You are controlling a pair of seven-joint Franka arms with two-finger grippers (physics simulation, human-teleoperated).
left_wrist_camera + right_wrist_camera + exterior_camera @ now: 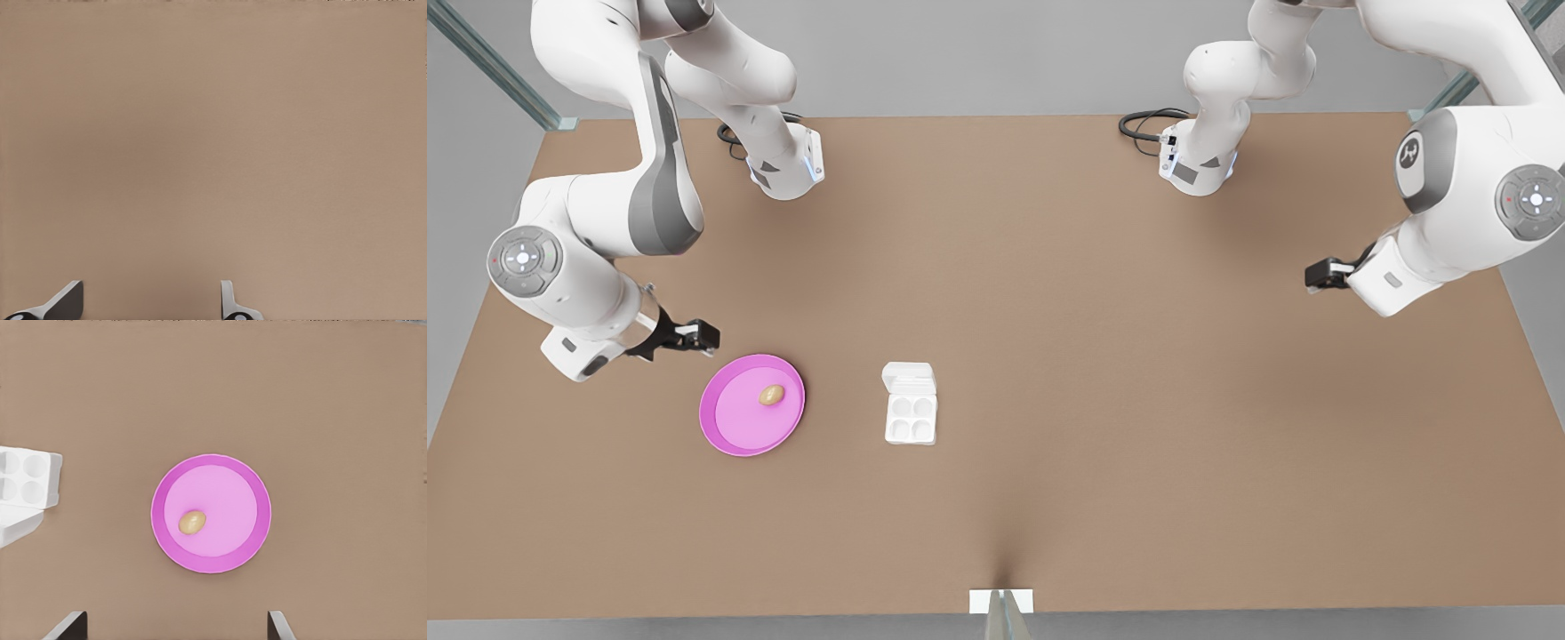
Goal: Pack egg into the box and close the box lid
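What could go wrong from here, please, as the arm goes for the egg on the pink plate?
1. The egg lies loose on the smooth pink plate; the open right gripper, beside the plate, might nudge it rolling.
2. The box is small, so the egg may miss a cup.
3. The box lid lies open flat; closing it could slide the carton. The left gripper waits far off, open.

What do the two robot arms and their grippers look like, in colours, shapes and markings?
Both arms are glossy white with rounded segments, dark grey side panels and round grey joint caps with small red dots. Black cables coil at both bases. The right gripper and the left gripper are black, on white wrists. Their fingers look dark grey.
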